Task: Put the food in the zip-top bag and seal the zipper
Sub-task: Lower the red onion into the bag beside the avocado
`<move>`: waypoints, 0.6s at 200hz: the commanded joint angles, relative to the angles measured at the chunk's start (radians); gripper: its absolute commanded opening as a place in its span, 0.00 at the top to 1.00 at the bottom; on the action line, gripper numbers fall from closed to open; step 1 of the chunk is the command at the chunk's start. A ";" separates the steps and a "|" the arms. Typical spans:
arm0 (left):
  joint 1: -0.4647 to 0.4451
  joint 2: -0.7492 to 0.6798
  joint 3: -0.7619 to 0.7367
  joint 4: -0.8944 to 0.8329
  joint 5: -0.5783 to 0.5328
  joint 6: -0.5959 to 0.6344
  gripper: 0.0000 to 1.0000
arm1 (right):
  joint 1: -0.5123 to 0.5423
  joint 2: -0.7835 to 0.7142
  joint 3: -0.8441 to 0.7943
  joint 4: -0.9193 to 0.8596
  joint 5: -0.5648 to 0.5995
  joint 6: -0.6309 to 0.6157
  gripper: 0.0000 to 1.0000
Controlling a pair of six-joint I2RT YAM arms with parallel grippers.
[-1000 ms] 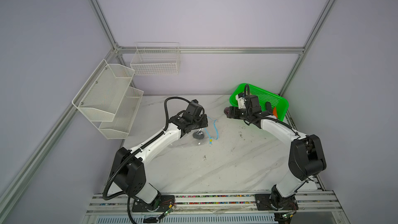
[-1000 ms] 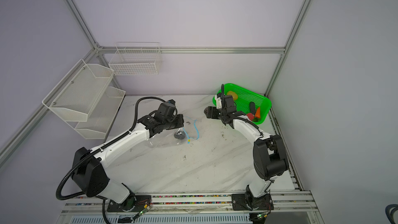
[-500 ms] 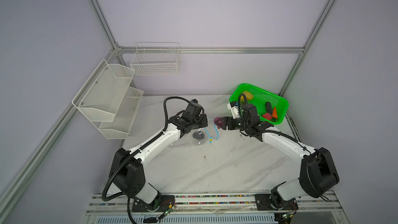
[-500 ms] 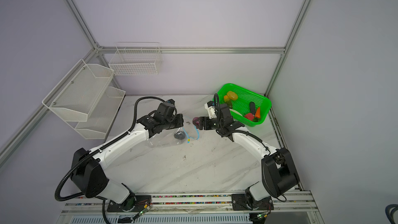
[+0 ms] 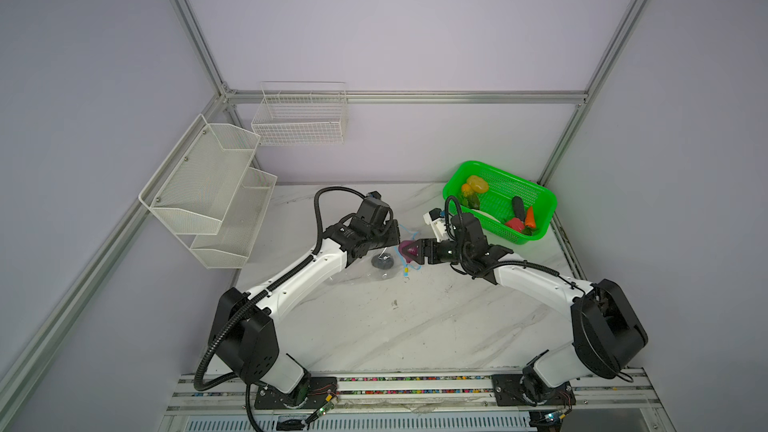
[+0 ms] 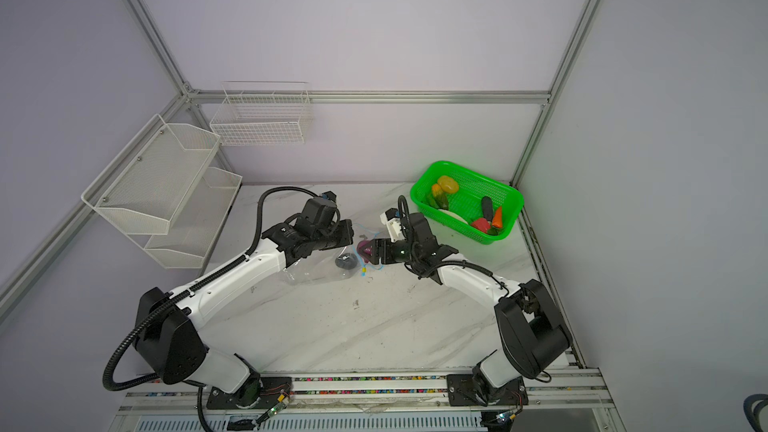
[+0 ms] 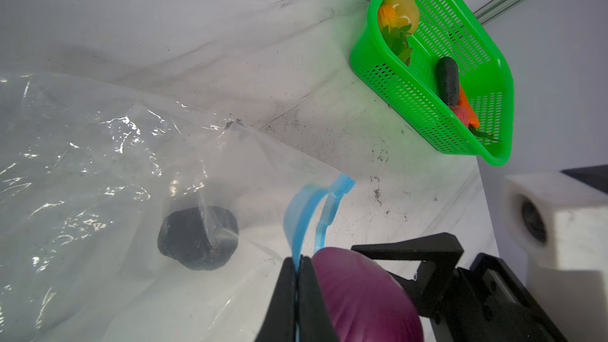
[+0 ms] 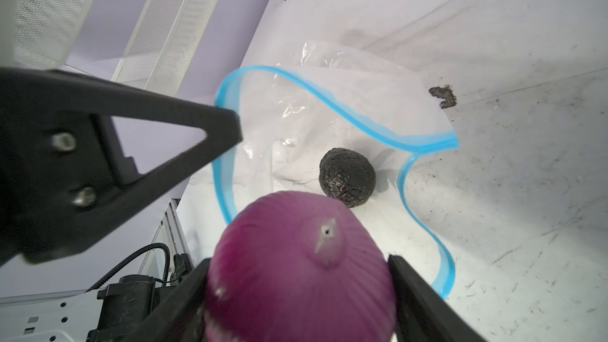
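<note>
Right fingers [image 8: 422,302] grip the purple piece [image 8: 296,274], set wide around it, right at the mouth of the zip-top bag [image 8: 345,93]. Left fingers [image 7: 283,294] are pinched shut on the zipper [image 7: 297,215], holding the rim up off the worktop [image 5: 415,326]. To do it well: carry the piece low past the blue rim before letting go, aim beside the dark avocado-like piece [image 8: 347,177] already inside, and don't let the left slacken or the mouth likely collapses. Remaining food [image 7: 447,80] sits far back in the green basket [image 7: 414,103]. Versus 1 s ago: right arm was at the basket, now across at the bag. Left hold, bag and avocado unchanged.
</note>
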 commanded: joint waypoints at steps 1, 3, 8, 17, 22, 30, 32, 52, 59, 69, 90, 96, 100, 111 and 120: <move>0.002 -0.055 -0.039 0.039 -0.010 -0.011 1.00 | 0.008 0.029 0.015 0.039 0.009 0.003 0.39; 0.002 -0.056 -0.039 0.040 -0.010 -0.011 1.00 | 0.007 0.032 0.017 0.037 0.012 0.002 0.39; 0.003 -0.058 -0.040 0.039 -0.010 -0.012 1.00 | 0.007 0.038 0.019 0.032 0.017 -0.002 0.39; 0.002 -0.061 -0.043 0.040 -0.011 -0.012 1.00 | 0.007 0.050 0.025 0.026 0.023 -0.007 0.39; 0.002 -0.061 -0.045 0.039 -0.011 -0.013 1.00 | 0.007 0.056 0.026 0.023 0.028 -0.008 0.39; 0.002 -0.061 -0.046 0.039 -0.010 -0.015 1.00 | 0.008 0.064 0.027 0.021 0.032 -0.009 0.39; 0.002 -0.061 -0.046 0.039 -0.010 -0.015 1.00 | 0.008 0.067 0.029 0.021 0.034 -0.009 0.39; 0.002 -0.061 -0.049 0.042 -0.005 -0.018 1.00 | 0.011 0.089 0.038 0.008 0.052 -0.012 0.39; 0.003 -0.060 -0.050 0.042 -0.003 -0.019 1.00 | 0.014 0.096 0.044 -0.001 0.063 -0.014 0.39; 0.003 -0.058 -0.052 0.045 0.000 -0.020 1.00 | 0.017 0.106 0.051 -0.010 0.071 -0.017 0.39; 0.002 -0.059 -0.055 0.046 0.004 -0.023 1.00 | 0.024 0.130 0.064 -0.025 0.084 -0.022 0.39; 0.002 -0.061 -0.057 0.047 0.006 -0.023 1.00 | 0.027 0.136 0.067 -0.028 0.084 -0.024 0.39; 0.003 -0.062 -0.058 0.047 0.006 -0.023 1.00 | 0.028 0.141 0.069 -0.030 0.085 -0.025 0.39; 0.002 -0.066 -0.062 0.047 0.005 -0.025 1.00 | 0.031 0.155 0.076 -0.034 0.086 -0.024 0.39; 0.002 -0.070 -0.063 0.048 0.005 -0.025 1.00 | 0.033 0.165 0.081 -0.038 0.086 -0.026 0.39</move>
